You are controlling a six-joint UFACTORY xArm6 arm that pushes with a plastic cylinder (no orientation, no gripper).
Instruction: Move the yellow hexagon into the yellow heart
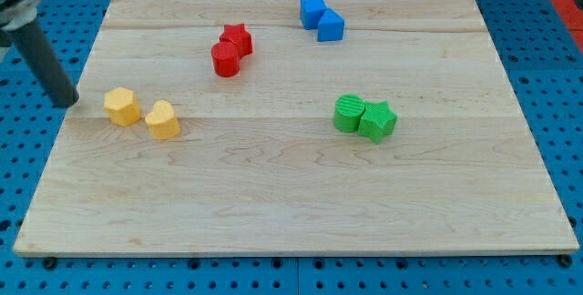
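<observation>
At the view's far left, my tip (67, 104), the lower end of a straight dark rod, rests on the pale wooden board (291, 213) near its left edge. There are no jaws on this rod, so nothing opens, closes or holds; it can only push.

The small yellow plastic hexagon block (121, 106) lies at about three o'clock from my tip, near but apart from it. The small yellow plastic heart block (163, 120) sits beyond it, at roughly four o'clock from the hexagon, with a narrow gap between the two. Tip, hexagon and heart fall almost on one line running toward the view's right and slightly down. In my judgement the coming push turns on this: a stroke toward three to four o'clock should carry the hexagon into the heart, though an off-centre contact on a facet could spin it aside.

Further right, near the top, a red cylinder block (225, 60) touches a red star block (237, 39) at its one o'clock. Then a blue cube and a blue triangular block sit together near the top edge. Rightmost, a ribbed green round block (348, 113) touches a green star block (378, 120) at three o'clock. All blocks look matte and hard, and the board shows fine grain.
</observation>
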